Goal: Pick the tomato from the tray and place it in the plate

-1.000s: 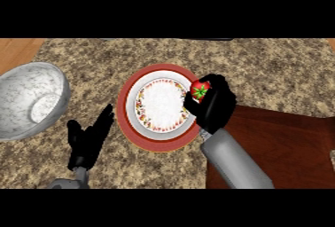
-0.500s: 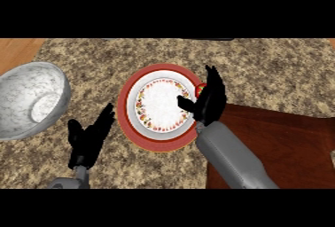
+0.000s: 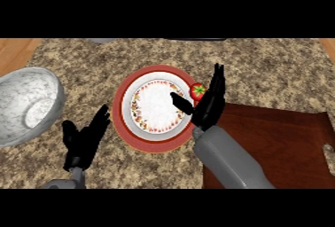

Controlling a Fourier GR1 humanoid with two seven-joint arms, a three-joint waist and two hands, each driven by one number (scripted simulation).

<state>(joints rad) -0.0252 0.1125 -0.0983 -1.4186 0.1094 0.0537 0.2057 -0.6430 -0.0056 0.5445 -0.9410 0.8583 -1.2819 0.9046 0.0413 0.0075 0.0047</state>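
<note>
Because my right hand [image 3: 208, 99] has its fingers straight and holds nothing, the tomato [image 3: 198, 91] lies on its own, on the plate's [image 3: 141, 135] red rim at the right side, just beside my fingers. I cannot tell whether they touch it. My thumb points left over the white middle of the plate, while the fingers stretch up along the plate's right edge, standing like a wall on the tomato's outer side. I judge that helps: a round thing on a sloping rim may roll, and the hand stands between it and the tray [image 3: 281, 142].

That brown tray lies at the right, under my right forearm, with its corner close to the plate; the reach between the two is short, which is why the arm crosses it at a slant.

As I judge it, the placing is all but done, since the tomato rests on the plate, though on the rim rather than in the white centre. What could go wrong is a roll off the rim as I draw the hand away.

My left hand [image 3: 85, 137] rests open at the lower left, fingers up, between the plate and the grey bowl [image 3: 29, 106].
</note>
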